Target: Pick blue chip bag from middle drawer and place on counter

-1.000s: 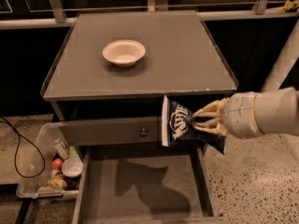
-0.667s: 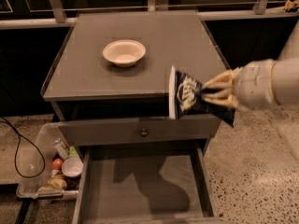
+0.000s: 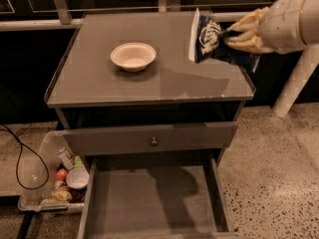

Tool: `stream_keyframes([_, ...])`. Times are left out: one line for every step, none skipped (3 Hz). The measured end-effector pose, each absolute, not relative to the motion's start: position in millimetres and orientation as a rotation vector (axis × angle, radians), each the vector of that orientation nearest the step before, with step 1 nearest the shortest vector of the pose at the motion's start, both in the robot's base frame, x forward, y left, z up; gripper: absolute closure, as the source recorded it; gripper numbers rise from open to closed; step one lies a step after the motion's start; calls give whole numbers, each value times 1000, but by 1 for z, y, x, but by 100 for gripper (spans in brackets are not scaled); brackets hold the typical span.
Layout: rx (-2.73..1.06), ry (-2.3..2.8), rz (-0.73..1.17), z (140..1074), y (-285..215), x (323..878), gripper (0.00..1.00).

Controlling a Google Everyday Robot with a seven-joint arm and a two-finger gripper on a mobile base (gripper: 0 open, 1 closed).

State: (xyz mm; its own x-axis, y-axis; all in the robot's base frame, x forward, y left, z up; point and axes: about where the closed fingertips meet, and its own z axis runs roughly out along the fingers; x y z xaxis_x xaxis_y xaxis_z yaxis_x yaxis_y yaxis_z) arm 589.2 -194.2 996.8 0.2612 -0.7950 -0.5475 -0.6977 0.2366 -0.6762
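Hand pinches the upright blue chip bag over the counter, seemingly airborne.

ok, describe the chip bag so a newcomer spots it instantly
Start at the grey counter above the open middle drawer. Over its right edge hangs the claw, shut on the blue chip bag. The bag is dark blue with white lettering and held in the air, unlike the white bowl resting on the counter.

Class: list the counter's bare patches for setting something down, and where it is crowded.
Bare: the counter left of the white bowl, in front of it, and right of it. Crowded: the right rear, where the gripper holds the blue chip bag.
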Motion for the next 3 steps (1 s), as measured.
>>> stream_keyframes([-1445, 1493, -125, 1005, -195, 649, 100])
stream_keyframes([-1418, 1509, -114, 984, -196, 691, 100])
stream_keyframes([-1406, 1519, -87, 946, -193, 709, 100])
